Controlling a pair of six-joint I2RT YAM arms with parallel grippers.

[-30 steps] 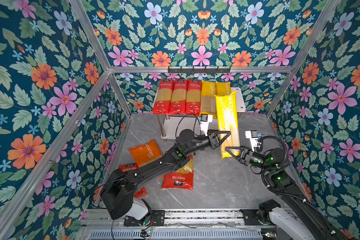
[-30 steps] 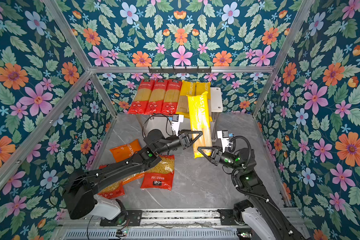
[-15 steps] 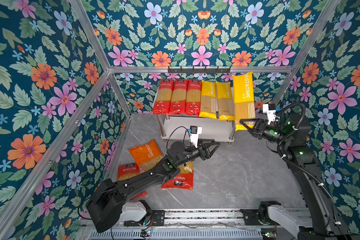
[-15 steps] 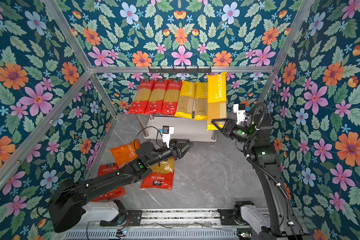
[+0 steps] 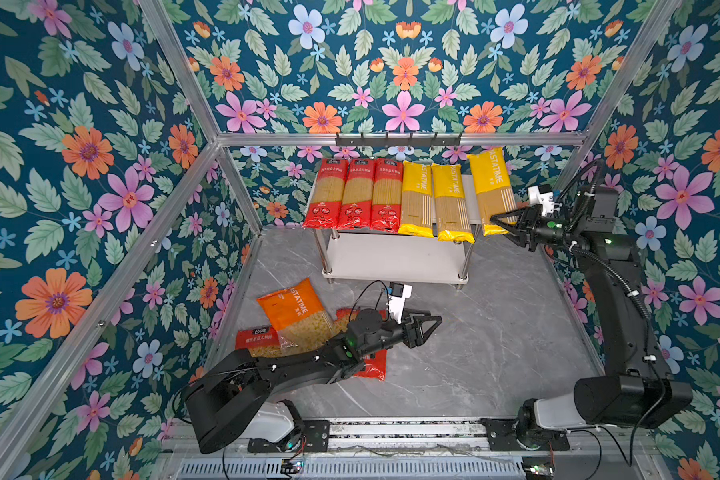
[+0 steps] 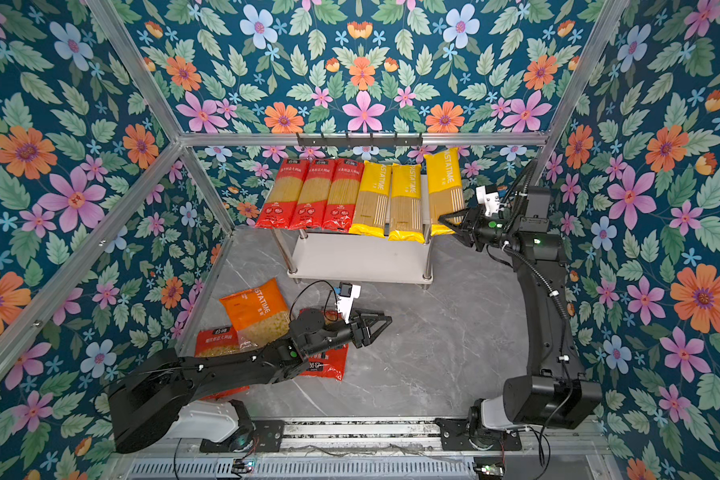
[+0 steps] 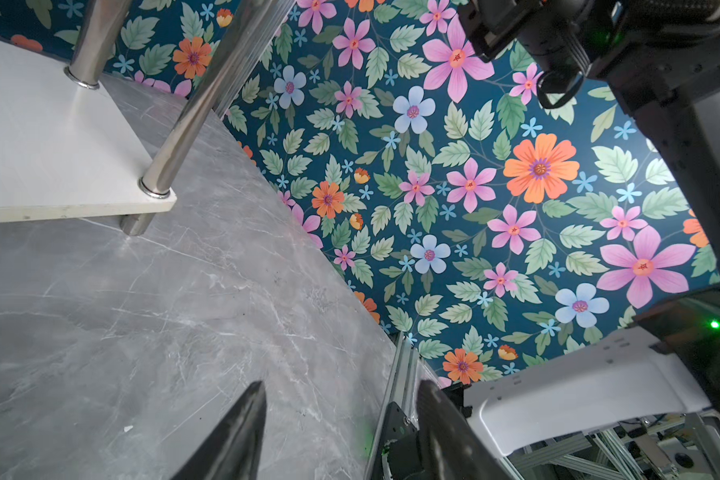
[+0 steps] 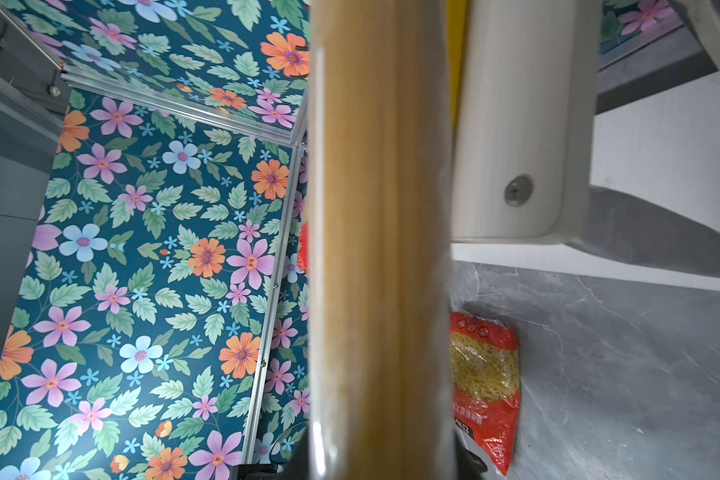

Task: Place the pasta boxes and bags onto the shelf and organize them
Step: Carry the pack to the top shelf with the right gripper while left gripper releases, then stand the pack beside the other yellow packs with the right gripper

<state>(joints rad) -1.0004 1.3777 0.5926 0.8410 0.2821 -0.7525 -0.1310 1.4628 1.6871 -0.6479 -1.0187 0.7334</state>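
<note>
Flowery walls [image 5: 100,174] stand around the grey bench [image 5: 495,357]. Right pincer [image 5: 501,226] grips a yellow spaghetti pack [image 5: 489,183] at the shelf [image 5: 391,262] edge. Left pincer [image 5: 432,329] is open and empty.

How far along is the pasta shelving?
Done: three red spaghetti packs and two yellow packs lie on the shelf top. In hand: right pincer grips the third yellow pack at the shelf's right end. Remaining: orange bag and two red bags on the floor; left pincer open, empty.

A grey marbled worktop [image 5: 504,340] lay between floral-papered walls [image 5: 100,124], framed by aluminium bars [image 5: 267,139]; a black hook rail [image 5: 398,141] sat on the back bar, above the worktop
</note>
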